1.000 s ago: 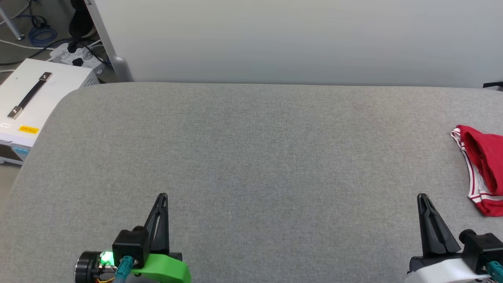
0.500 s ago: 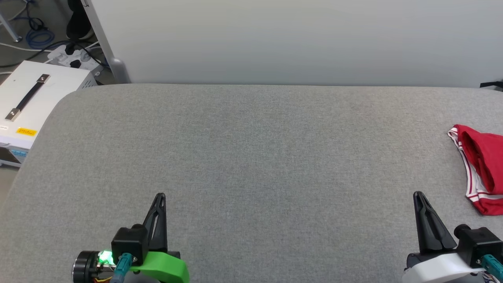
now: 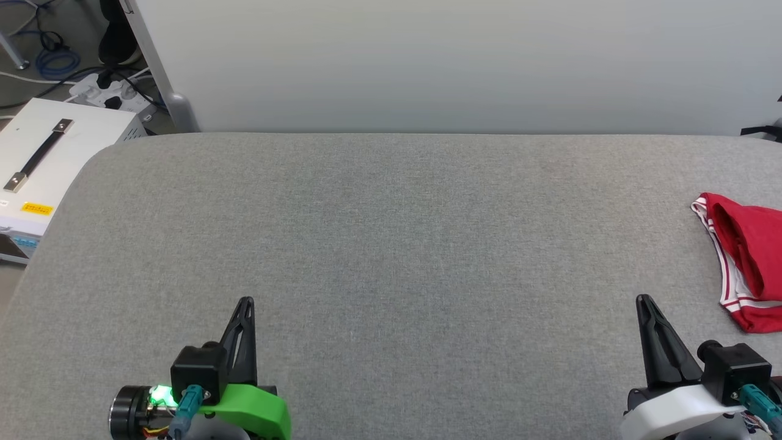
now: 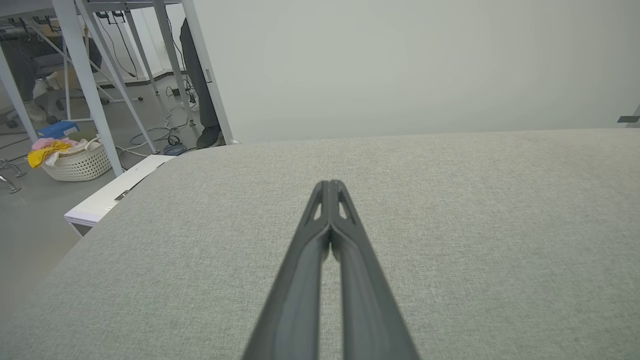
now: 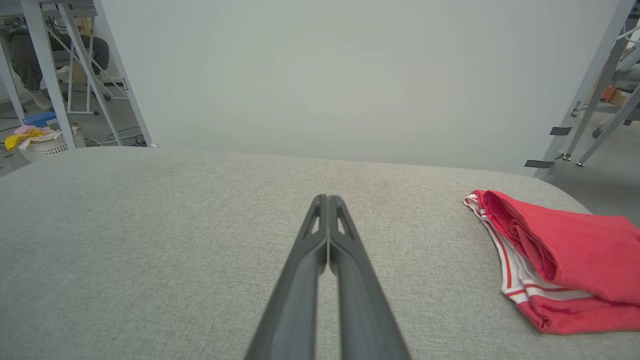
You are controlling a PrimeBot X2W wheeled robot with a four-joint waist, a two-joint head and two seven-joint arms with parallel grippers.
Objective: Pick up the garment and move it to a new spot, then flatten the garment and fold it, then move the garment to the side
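At the bench's (image 3: 391, 232) right edge lies the folded garment (image 3: 748, 269), plain red side up. The left hand (image 3: 245, 302) and right hand (image 3: 641, 300) hover pinched together, empty. The white box's (image 3: 73, 137) yellow label (image 3: 36, 209) is unreadable.

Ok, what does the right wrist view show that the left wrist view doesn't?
Right wrist but not left wrist: the garment, folded over, lying toward the right end of the grey table, and the shut right gripper. Left wrist but not right: the white box beside the table and the shut left gripper. Both: that table, the pale wall, the laundry basket.
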